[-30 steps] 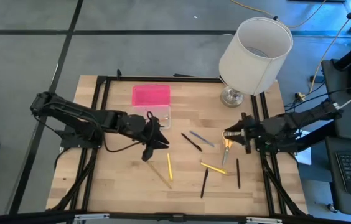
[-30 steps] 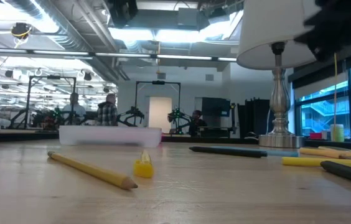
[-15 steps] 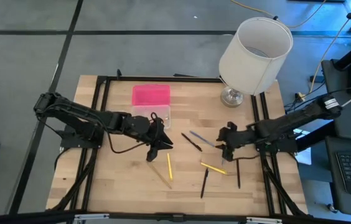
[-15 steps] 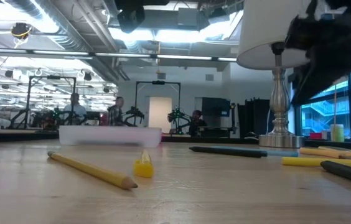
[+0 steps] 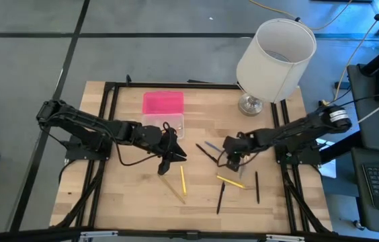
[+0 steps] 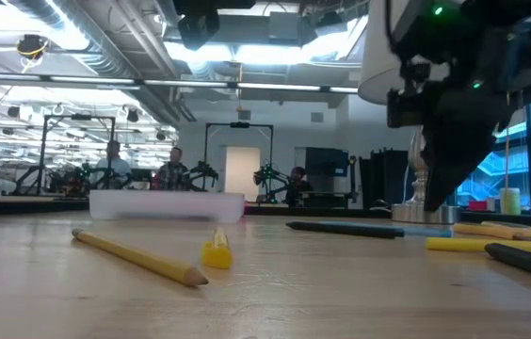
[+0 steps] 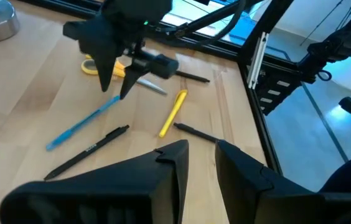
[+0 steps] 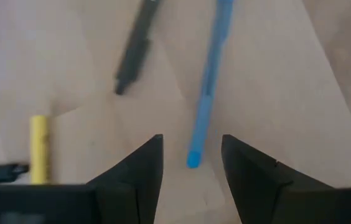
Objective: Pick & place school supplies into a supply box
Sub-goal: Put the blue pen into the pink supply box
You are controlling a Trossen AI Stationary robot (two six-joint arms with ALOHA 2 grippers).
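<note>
The right tool is hung low over the middle of the counter, fingers spread with the blue pen lined up in the gap, apparently for a grasp; nothing is held yet. The left tool is parked just in front of the supply box, fingers slightly parted and empty, judged to be waiting. The box is set open at the counter's far edge, pink lid folded back. A black pen is seen beside the blue one; a yellow pencil and other pens lie scattered nearer.
</note>
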